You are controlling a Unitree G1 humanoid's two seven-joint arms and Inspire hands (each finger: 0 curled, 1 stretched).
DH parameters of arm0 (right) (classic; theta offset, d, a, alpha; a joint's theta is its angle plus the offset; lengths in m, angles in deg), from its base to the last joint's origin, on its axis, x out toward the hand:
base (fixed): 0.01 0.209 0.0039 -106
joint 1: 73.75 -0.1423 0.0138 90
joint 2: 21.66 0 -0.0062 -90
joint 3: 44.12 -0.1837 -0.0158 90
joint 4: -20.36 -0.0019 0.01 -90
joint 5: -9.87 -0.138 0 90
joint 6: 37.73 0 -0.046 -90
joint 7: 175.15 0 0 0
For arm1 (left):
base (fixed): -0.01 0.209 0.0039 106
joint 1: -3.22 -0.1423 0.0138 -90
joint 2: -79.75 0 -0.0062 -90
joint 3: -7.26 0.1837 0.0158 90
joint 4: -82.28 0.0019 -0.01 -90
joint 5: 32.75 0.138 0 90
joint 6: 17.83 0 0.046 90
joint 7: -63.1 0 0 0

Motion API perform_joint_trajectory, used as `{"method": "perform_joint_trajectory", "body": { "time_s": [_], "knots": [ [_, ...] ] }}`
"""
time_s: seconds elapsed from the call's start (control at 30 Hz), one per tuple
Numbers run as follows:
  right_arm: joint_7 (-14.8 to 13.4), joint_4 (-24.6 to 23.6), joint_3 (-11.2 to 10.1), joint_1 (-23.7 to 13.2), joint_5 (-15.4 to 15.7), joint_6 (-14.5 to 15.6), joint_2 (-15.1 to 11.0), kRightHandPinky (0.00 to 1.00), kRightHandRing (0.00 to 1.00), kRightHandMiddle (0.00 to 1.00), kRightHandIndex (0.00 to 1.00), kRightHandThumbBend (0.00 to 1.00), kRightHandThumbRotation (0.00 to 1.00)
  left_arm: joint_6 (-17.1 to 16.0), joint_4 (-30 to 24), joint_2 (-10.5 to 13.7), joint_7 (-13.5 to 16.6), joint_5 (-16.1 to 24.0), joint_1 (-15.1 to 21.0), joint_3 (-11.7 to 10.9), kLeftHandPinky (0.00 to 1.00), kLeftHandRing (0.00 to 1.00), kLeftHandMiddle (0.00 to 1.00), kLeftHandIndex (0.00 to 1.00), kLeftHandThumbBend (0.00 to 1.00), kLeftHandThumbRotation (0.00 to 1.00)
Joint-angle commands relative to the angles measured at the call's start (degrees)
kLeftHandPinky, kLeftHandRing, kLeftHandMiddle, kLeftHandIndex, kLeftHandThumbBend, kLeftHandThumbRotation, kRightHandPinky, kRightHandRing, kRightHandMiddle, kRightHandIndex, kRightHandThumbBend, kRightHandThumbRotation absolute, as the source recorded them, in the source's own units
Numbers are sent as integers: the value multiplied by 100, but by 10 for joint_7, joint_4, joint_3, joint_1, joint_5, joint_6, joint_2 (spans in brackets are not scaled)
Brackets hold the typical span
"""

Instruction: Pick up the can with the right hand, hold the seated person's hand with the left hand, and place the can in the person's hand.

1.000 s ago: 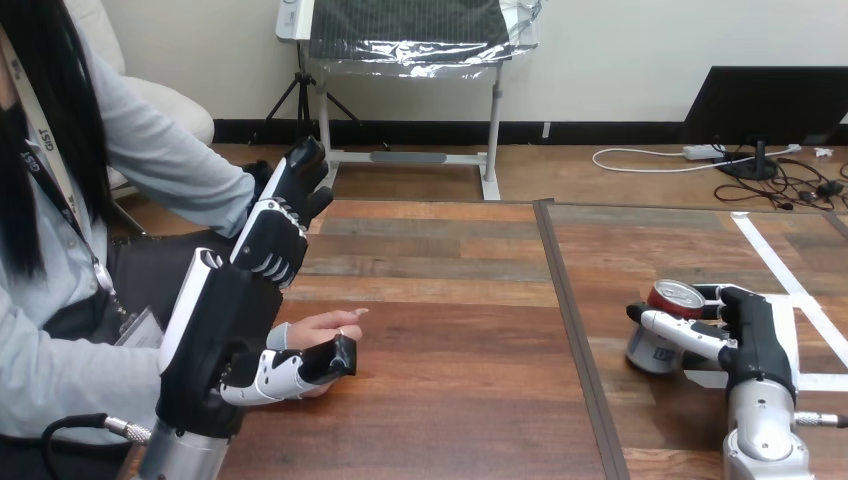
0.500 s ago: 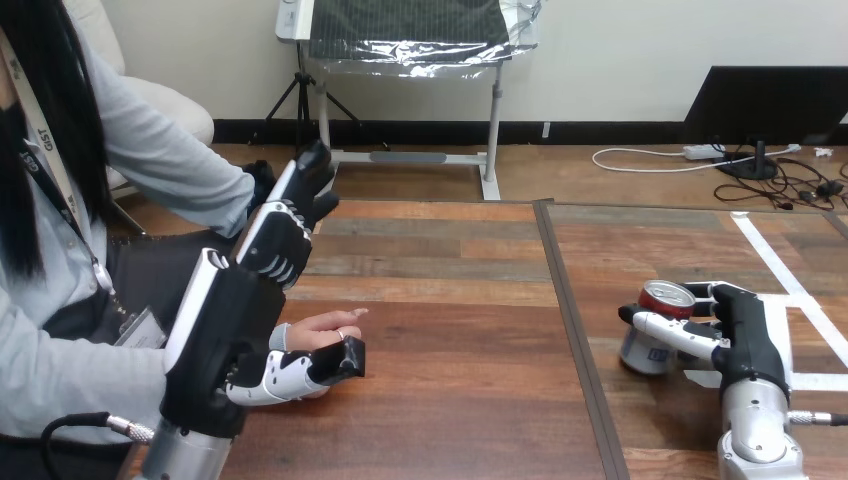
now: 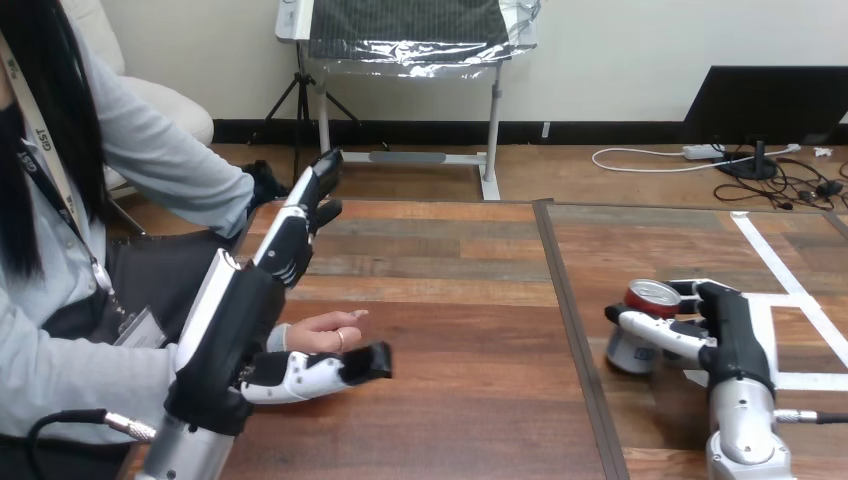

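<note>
My right hand (image 3: 737, 335) grips the upright can (image 3: 650, 297), far right of the person's hand (image 3: 328, 329) beside my open left hand (image 3: 235, 325).

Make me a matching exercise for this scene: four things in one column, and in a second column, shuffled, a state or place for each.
Things:
1. can
2. left robot hand
3. right robot hand
4. person's hand

States:
A. open, fingers straight and raised above the table
B. lying on the wood beside a robot thumb
C. red-topped, at the view's right
D. fingers curled round the can

Pairs: 1-C, 2-A, 3-D, 4-B
</note>
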Motion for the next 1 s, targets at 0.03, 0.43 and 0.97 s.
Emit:
{"method": "perform_joint_trajectory", "body": {
  "time_s": [0.03, 0.43, 0.97],
  "knots": [
    [-2, -40, 8, -38, 7, -39, -6, 38, 44, 52, 52, 81, 0, 14, -21, 24, 57, 71, 21, -25, 92, 98, 100, 98, 100, 48],
    [16, -49, 10, -47, 2, -63, -3, 37, 42, 50, 52, 80, 0, 84, -65, 64, 125, 178, 10, -25, 93, 98, 97, 98, 100, 43],
    [25, -62, 16, -60, 6, -78, -2, 37, 42, 49, 51, 79, 0, 140, -94, 119, 146, 231, 19, -10, 89, 96, 95, 97, 100, 32]
  ]
}}
